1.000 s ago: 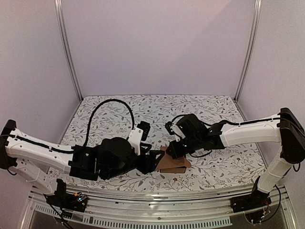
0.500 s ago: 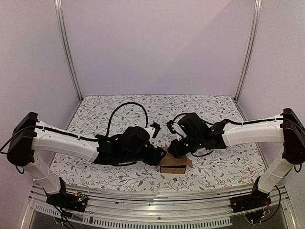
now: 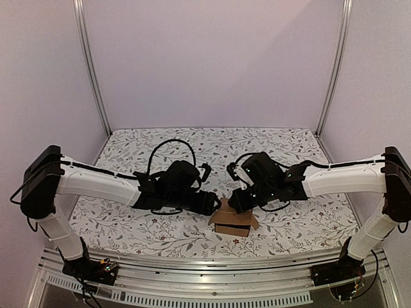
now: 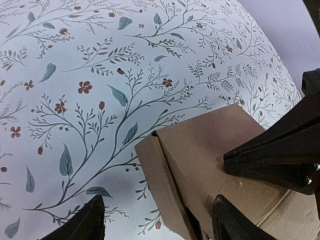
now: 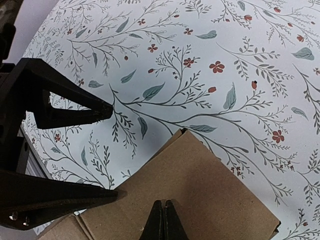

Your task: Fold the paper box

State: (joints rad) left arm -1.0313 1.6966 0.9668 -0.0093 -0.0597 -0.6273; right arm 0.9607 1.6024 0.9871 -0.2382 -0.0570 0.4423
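Observation:
The paper box (image 3: 232,222) is a small brown cardboard cube at the front middle of the table, with side flaps sticking out. My left gripper (image 3: 214,204) is open at the box's left edge. In the left wrist view (image 4: 157,205) its jaws straddle the box's (image 4: 210,150) left side flap. My right gripper (image 3: 235,203) is shut, and its tips (image 5: 164,220) rest on the box's top panel (image 5: 200,185). The right fingers (image 4: 270,160) also show in the left wrist view, and the left fingers (image 5: 70,112) in the right wrist view.
A floral cloth (image 3: 295,224) covers the table. A metal rail (image 3: 212,263) runs along the near edge, and two upright frame posts (image 3: 93,70) stand at the back corners. The left arm's black cable (image 3: 170,147) loops above its wrist.
My left arm has swung down and stretched out, bringing its open gripper to the box's left edge. The box has shifted slightly. My right gripper has stayed on the box top.

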